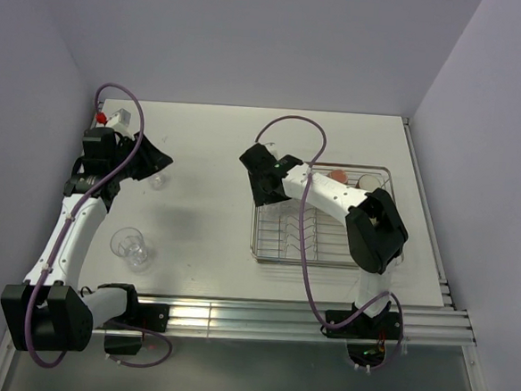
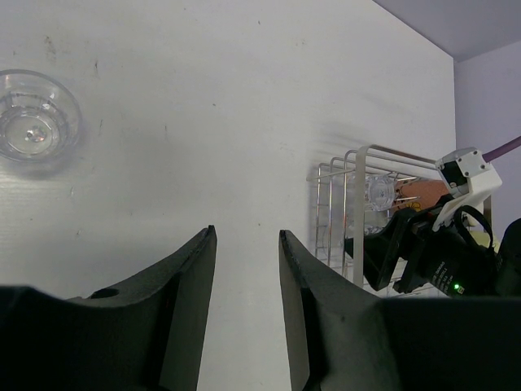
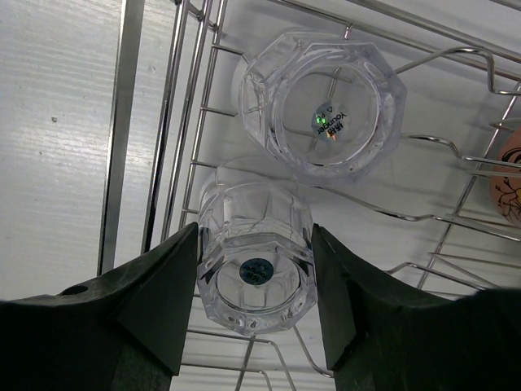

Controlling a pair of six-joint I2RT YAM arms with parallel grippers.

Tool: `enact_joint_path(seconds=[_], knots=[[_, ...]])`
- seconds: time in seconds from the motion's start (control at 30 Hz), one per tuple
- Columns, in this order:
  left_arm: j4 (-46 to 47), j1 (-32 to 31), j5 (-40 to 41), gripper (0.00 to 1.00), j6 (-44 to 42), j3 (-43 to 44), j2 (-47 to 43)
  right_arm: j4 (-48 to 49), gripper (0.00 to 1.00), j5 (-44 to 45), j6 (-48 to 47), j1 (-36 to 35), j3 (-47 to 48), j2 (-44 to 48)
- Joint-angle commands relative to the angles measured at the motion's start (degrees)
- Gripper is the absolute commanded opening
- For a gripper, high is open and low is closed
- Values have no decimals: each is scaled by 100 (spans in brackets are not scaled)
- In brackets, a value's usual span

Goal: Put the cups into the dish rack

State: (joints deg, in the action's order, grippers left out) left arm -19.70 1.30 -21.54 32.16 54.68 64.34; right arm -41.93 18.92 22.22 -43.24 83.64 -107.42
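Note:
My right gripper (image 3: 255,236) is shut on a clear glass tumbler (image 3: 256,261), held inside the chrome dish rack (image 3: 130,122) at its far left corner. A second clear tumbler (image 3: 326,106) sits in the rack right beside it. In the top view, a pink mug (image 1: 340,177) and a pale mug (image 1: 369,181) stand in the dish rack (image 1: 319,258) along its far side. My left gripper (image 2: 247,236) is open and holds nothing, hovering over the bare table. One tumbler (image 1: 158,181) stands just by the left gripper (image 1: 160,164), and another tumbler (image 1: 132,246) is nearer the front edge.
In the left wrist view a tumbler (image 2: 32,122) sits at the upper left, and the rack (image 2: 350,204) with the right arm (image 2: 431,252) over it lies to the right. Purple walls close the table on three sides.

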Motion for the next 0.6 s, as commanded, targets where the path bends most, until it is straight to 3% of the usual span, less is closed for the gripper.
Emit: enact_joint_path(seconds=[0.0, 0.43, 0.57], knots=[[89, -7, 36, 42, -105, 8, -35, -148, 39, 305, 90, 27, 241, -8], [72, -7, 62, 42, -114, 17, -9, -245, 76, 323, 107, 18, 197, 89], [72, -7, 71, 43, -114, 17, -9, -245, 80, 323, 99, 18, 179, 124]])
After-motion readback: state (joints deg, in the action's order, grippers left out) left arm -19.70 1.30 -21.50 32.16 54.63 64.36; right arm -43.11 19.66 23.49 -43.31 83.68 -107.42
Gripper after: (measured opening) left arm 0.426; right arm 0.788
